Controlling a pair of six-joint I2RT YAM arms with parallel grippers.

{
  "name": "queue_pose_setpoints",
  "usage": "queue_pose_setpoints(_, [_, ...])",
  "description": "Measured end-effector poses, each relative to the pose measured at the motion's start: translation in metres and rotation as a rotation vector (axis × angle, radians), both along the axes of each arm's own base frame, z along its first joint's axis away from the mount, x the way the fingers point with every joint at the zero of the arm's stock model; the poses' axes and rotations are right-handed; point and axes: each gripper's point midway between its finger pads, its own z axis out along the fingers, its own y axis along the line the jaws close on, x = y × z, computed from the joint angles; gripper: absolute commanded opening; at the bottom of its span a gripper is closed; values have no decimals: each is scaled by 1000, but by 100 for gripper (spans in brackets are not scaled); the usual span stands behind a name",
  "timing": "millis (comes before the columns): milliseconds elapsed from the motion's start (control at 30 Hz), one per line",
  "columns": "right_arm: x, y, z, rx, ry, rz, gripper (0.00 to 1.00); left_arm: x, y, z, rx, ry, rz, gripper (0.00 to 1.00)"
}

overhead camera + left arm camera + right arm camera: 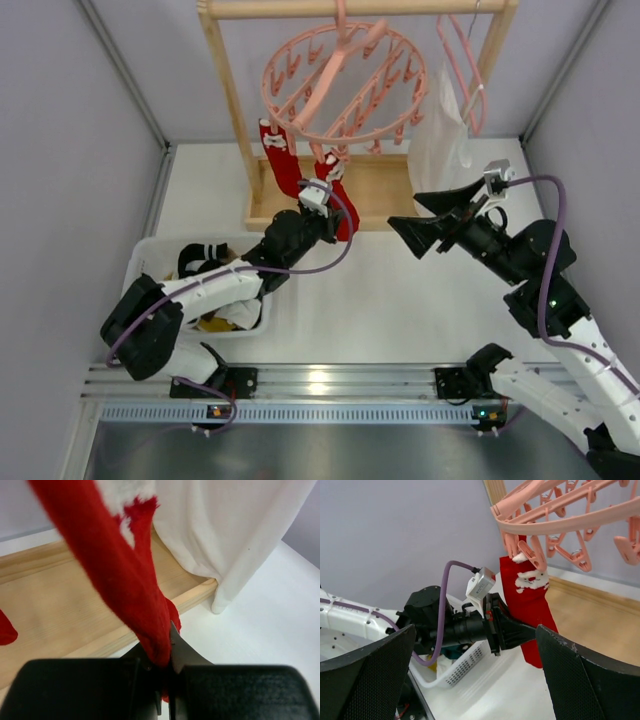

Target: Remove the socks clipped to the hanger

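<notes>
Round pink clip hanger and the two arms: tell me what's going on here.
The left gripper is shut on the lower end of a red fabric sock clipped to the round pink plastic ring hanger. A second red sock hangs clipped beside it. The right gripper is open and holds nothing, off to the side.

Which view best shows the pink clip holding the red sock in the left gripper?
Right wrist view: the pink plastic clip clearly pinches the red fabric sock. Top view shows it tiny; left wrist view misses it.
</notes>
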Motion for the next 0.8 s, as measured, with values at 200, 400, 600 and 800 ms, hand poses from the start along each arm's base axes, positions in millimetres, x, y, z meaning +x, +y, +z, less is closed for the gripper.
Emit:
queue_pose_setpoints(200, [6, 6, 22, -6, -16, 11, 99, -7, -29, 19, 6, -55, 45, 0])
queue_pose_setpoints(400, [29, 13, 29, -72, 24, -29, 99, -13, -61, 22, 55, -92, 117, 0])
queue_pose_setpoints(600, [69, 10, 16, -195, 134, -177, 100, -16, -83, 17, 131, -127, 216, 0])
queue_pose_setpoints(800, [81, 11, -1, -350, 180, -288, 93, -14, -98, 13, 214, -165, 317, 0])
